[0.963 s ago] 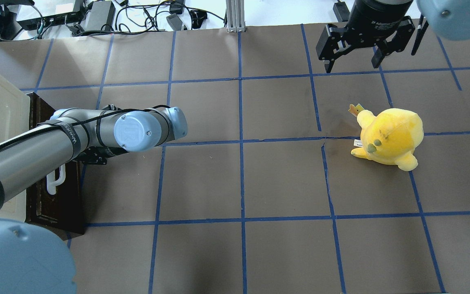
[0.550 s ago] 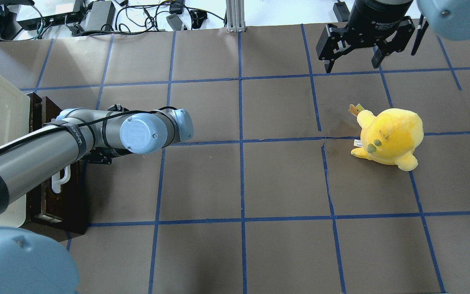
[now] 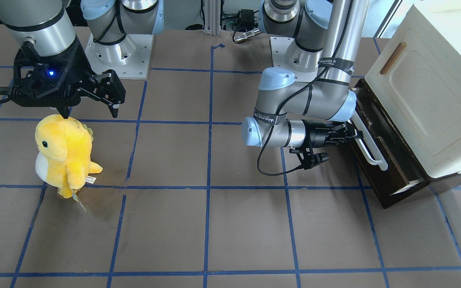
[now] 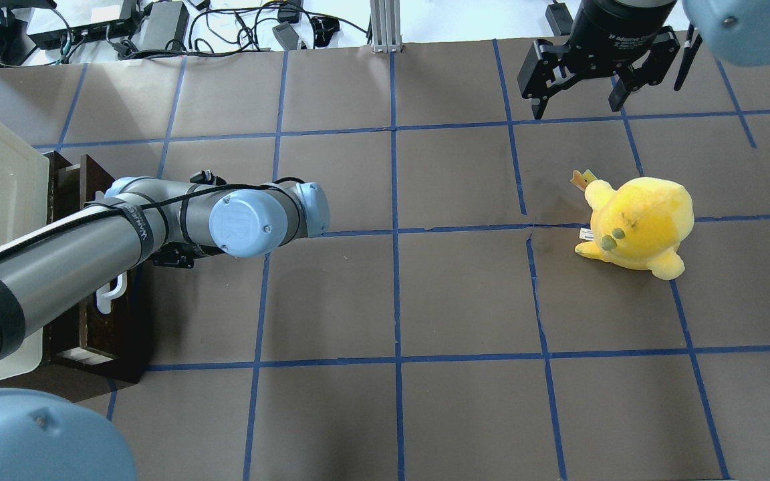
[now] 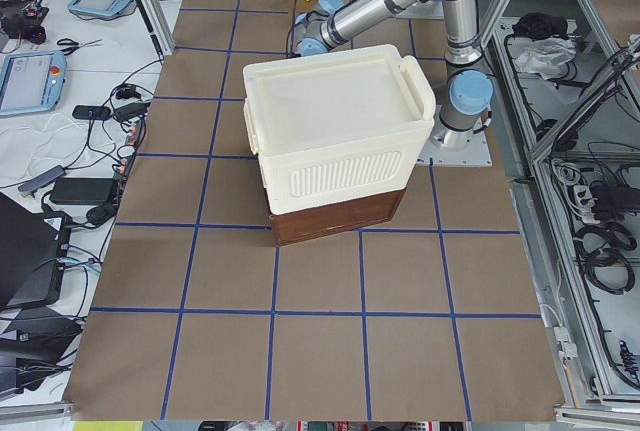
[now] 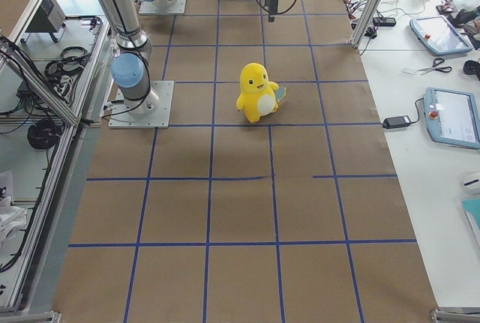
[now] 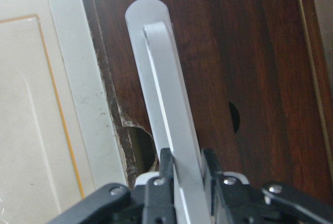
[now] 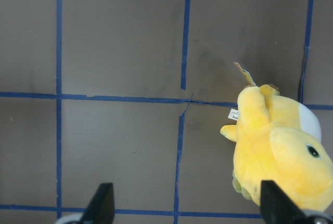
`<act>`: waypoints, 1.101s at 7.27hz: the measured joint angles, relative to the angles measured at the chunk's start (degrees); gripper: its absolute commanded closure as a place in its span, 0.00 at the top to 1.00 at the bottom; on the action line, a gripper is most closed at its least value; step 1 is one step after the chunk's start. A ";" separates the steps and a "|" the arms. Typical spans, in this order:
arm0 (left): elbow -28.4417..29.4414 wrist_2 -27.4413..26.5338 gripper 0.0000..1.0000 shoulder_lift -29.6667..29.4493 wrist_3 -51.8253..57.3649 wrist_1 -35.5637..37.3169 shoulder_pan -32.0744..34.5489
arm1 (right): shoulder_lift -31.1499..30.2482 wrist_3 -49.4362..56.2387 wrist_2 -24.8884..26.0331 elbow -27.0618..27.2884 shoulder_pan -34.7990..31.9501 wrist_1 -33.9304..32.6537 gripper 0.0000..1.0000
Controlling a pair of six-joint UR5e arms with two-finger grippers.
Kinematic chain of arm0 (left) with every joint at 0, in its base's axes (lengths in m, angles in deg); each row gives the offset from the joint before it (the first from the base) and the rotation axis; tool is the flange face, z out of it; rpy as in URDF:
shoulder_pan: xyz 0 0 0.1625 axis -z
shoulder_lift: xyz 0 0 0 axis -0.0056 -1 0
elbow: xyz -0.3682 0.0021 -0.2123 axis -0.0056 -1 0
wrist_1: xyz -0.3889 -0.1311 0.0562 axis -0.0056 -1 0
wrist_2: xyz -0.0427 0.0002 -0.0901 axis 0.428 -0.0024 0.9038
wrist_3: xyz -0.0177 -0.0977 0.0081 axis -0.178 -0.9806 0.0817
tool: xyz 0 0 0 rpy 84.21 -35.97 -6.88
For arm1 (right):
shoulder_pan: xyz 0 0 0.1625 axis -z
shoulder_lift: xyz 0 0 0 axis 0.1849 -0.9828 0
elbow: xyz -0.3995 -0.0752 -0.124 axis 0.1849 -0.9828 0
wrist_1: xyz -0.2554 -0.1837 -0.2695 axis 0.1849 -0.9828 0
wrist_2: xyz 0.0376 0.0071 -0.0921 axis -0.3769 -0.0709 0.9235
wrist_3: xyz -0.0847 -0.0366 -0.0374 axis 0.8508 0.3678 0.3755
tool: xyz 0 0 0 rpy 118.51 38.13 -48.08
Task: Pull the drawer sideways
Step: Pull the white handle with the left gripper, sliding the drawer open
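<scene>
The drawer (image 3: pixel 379 170) has a dark brown wooden front and a long white bar handle (image 3: pixel 368 140). It sticks partly out from under the cream-white cabinet (image 3: pixel 426 92). My left gripper (image 3: pixel 352 134) is shut on the handle. The left wrist view shows both fingers (image 7: pixel 166 168) clamped on the white bar (image 7: pixel 166 104) against the drawer front (image 7: pixel 250 68). In the overhead view the drawer (image 4: pixel 101 321) shows at the left edge, with my left arm over it. My right gripper (image 4: pixel 577 107) is open and empty, held high at the far right, away from the drawer.
A yellow plush toy (image 4: pixel 639 224) stands on the brown table to the right, below my right gripper (image 8: pixel 188 206), and shows in the right wrist view (image 8: pixel 281 151). Blue tape lines grid the table. Cables and power bricks (image 4: pixel 158 23) lie beyond the far edge.
My left arm has moved to the right in the overhead view with the handle in its grip. The drawer has slid further out of the cabinet. The right arm has not moved.
</scene>
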 measured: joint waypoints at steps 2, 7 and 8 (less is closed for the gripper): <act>0.28 0.08 0.14 -0.11 0.02 -0.02 0.82 | 0.00 -0.03 0.00 0.00 0.00 0.00 1.00; 1.00 0.25 0.14 -0.28 0.25 -0.09 2.38 | 0.00 -0.03 0.00 0.00 0.00 0.00 1.00; 1.05 0.29 0.14 -0.36 0.26 -0.09 2.58 | 0.00 -0.02 0.00 0.00 0.00 0.00 1.00</act>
